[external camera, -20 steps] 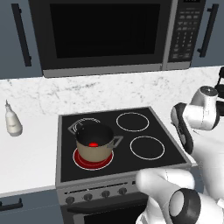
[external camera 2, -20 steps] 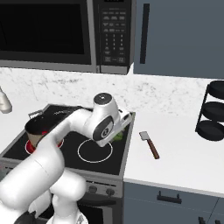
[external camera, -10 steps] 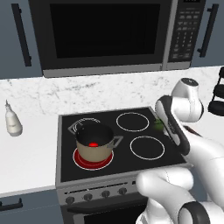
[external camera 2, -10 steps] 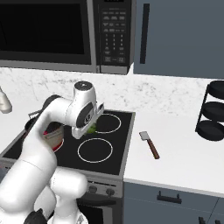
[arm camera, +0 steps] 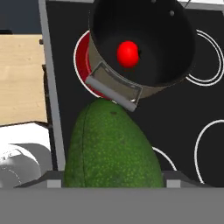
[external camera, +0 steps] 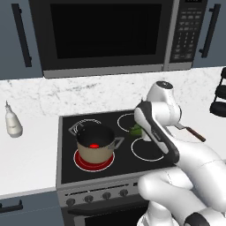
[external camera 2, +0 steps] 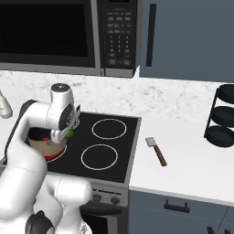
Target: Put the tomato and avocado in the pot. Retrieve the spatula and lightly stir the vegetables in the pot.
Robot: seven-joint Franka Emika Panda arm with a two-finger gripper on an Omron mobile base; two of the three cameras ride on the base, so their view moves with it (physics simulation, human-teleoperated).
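Black glass stovetop (external camera: 112, 163) takes up most of the scene, with the white marble tabletop (external camera 2: 183, 169) on both sides. On its red-glowing burner at about 8 o'clock sits the tan pot (external camera: 95, 148), and the tomato (arm camera: 127, 54) is already lying in the bottom of it. The gripper (external camera 2: 68, 133) has its jaws spread fairly wide and clamped on the avocado (arm camera: 113, 151), carried just beside the pot's near handle, not over the mouth yet, I'd guess so it drops in clean. Hand view shows the tomato inside the pot and the avocado filling the jaws; right base view is the one that shows the spatula (external camera 2: 156, 151) lying untouched on the tabletop at 3 o'clock of the stove.
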